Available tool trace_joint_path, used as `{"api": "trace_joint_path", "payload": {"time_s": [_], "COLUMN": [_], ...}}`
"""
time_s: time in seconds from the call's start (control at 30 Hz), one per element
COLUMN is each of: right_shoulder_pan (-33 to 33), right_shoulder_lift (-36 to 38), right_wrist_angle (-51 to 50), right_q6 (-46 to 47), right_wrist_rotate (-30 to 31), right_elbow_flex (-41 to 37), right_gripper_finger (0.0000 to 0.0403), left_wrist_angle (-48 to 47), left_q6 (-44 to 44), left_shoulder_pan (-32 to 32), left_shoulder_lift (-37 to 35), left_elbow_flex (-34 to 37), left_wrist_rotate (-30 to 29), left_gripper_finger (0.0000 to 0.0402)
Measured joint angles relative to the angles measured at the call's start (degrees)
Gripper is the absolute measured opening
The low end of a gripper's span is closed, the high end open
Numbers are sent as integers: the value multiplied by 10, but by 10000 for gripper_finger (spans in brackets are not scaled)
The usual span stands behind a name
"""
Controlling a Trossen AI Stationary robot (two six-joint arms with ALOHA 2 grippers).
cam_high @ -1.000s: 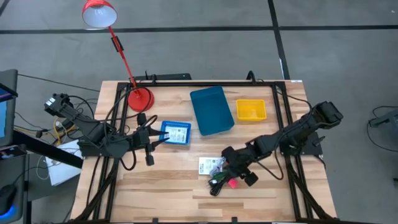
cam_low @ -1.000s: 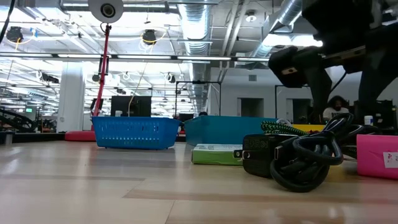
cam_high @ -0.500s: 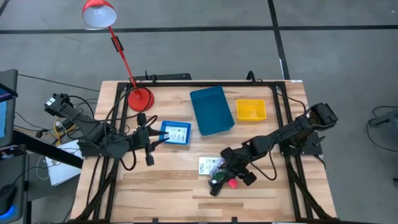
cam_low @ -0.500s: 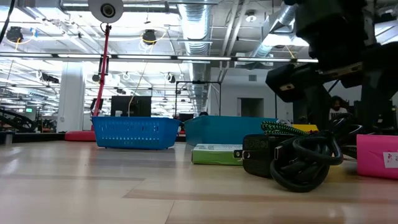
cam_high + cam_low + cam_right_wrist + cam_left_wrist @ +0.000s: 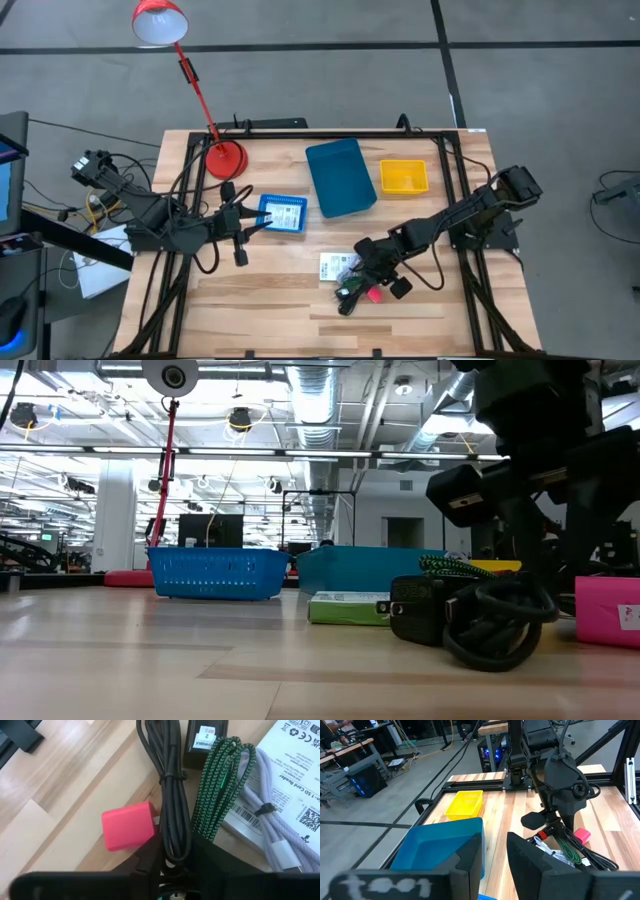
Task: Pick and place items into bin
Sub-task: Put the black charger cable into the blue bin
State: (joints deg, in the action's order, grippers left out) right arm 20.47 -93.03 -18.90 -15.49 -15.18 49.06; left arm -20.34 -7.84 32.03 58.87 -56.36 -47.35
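A wooden surface [image 5: 270, 290] carries a red lamp [image 5: 222, 156], a small blue basket [image 5: 283, 214], a teal bin [image 5: 340, 177] and a yellow tray [image 5: 403, 177]. Near the front edge lie the items: a white printed packet [image 5: 295, 795], a green braided cable [image 5: 220, 785], a pink block [image 5: 128, 825] and a bundled black cable [image 5: 172, 795]. The right end effector [image 5: 372, 268] is down over this pile, its fingers closed around the black cable. The left end effector [image 5: 240, 225] rests beside the blue basket, fingers parted and empty.
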Motion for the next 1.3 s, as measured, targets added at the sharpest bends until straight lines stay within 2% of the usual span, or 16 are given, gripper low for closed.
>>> {"api": "trace_joint_path", "payload": {"time_s": [0.1,0.3,0.7,1.07,1.3], "right_shoulder_pan": [0,0,1,-11,-85], "right_shoulder_lift": [0,0,0,0,0], "right_wrist_angle": [-1,-38,-184,-393,-478], "right_q6": [0,-2,-26,-58,-92], "right_wrist_rotate": [0,3,27,157,257], "right_elbow_flex": [0,21,115,295,416], "right_gripper_finger": [66,64,64,64,64], "left_wrist_angle": [0,0,1,0,0], "left_q6": [0,-1,-4,0,0], "left_shoulder_pan": [0,0,0,0,0], "left_shoulder_lift": [0,0,0,0,0], "left_elbow_flex": [0,0,0,0,0], "left_wrist_rotate": [0,0,0,5,5], "left_gripper_finger": [80,80,80,80,80]}}
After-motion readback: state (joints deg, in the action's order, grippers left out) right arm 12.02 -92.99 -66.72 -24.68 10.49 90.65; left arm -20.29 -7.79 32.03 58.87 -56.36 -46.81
